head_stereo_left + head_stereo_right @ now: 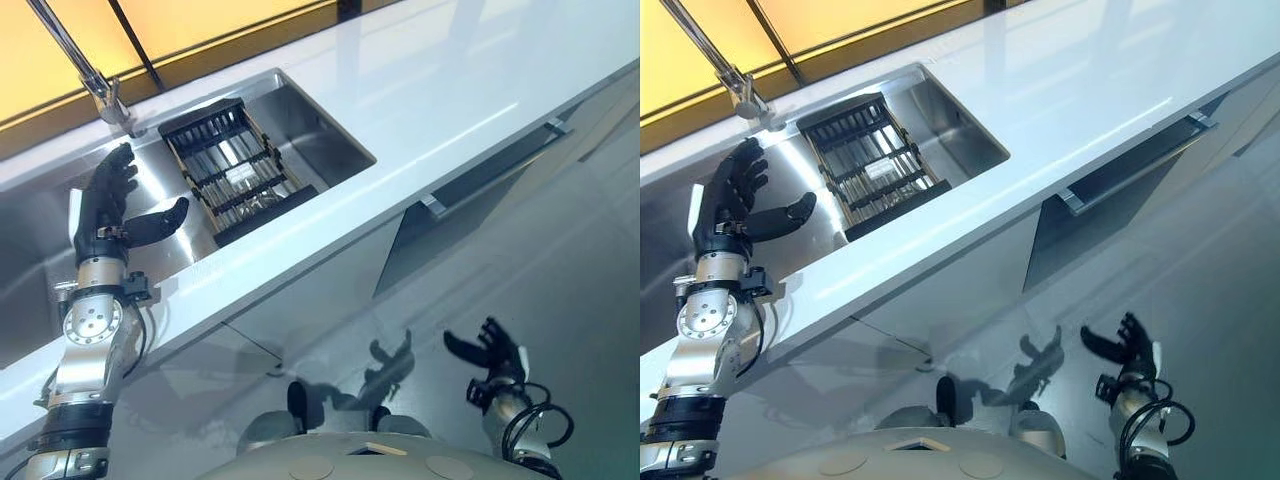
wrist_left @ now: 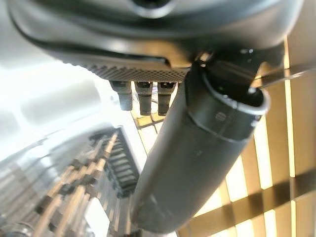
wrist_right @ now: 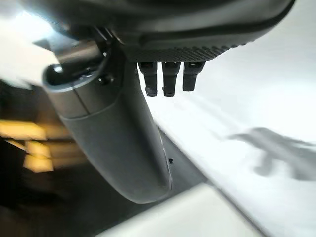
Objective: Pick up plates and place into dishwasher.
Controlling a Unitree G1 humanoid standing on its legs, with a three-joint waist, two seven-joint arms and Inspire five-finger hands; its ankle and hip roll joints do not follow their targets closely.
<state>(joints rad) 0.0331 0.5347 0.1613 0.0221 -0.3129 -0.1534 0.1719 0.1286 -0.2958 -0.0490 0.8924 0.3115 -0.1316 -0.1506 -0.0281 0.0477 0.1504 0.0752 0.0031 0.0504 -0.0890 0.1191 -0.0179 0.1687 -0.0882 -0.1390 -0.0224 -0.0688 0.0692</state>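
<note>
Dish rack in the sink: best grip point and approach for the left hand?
Probably the near end bar of the dish rack, coming from above with the open left hand beside it. The rack sits low inside the sink, so its sides are walled in.

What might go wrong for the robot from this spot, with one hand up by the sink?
1. The left hand, open, hovers over the sink beside the rack and below the faucet; reaching further, it might knock either.
2. I see no plate in the rack, so a grab there may close on nothing.
3. The dishwasher door looks barely ajar, and the open right hand hangs low, away from it; loading probably needs it pulled open first.
</note>
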